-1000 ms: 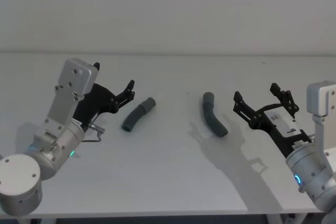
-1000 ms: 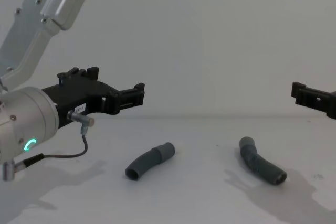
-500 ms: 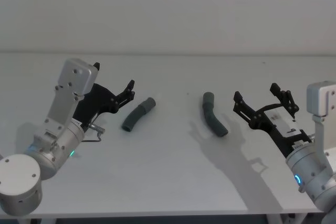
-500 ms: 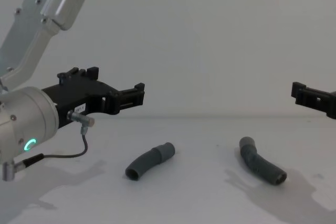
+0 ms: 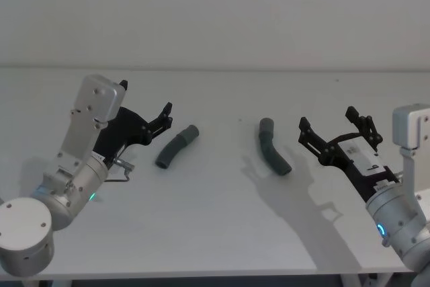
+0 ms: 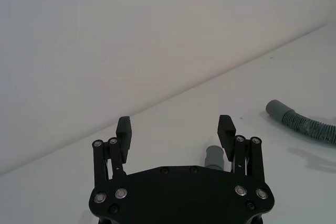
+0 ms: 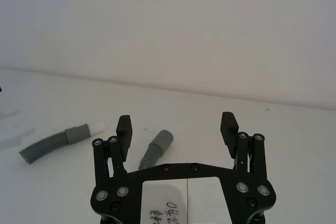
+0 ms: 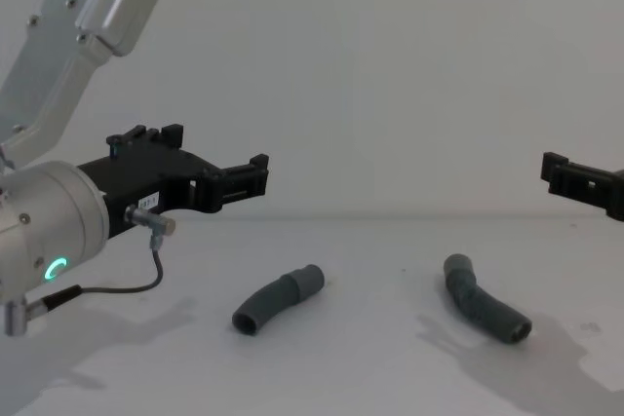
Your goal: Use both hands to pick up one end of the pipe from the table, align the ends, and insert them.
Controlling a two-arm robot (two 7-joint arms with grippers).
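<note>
Two dark grey ribbed pipe pieces lie apart on the white table (image 5: 215, 226). The left piece (image 5: 177, 146) (image 8: 278, 299) is just beyond my left gripper (image 5: 166, 117) (image 8: 255, 170), which hovers open over the table, pointed at it. In the right wrist view this piece (image 7: 58, 141) ends in a whitish tip (image 7: 97, 128). To the right lies the bent second piece (image 5: 273, 154) (image 8: 485, 301) (image 7: 155, 149). My right gripper (image 5: 326, 117) (image 7: 176, 121) is open and hangs in the air to its right. My left gripper (image 6: 175, 124) holds nothing; a grey cuff (image 6: 214, 157) shows past one finger.
A thin grey cable (image 8: 146, 275) loops under my left wrist. The table's far edge (image 5: 215, 68) meets a plain white wall.
</note>
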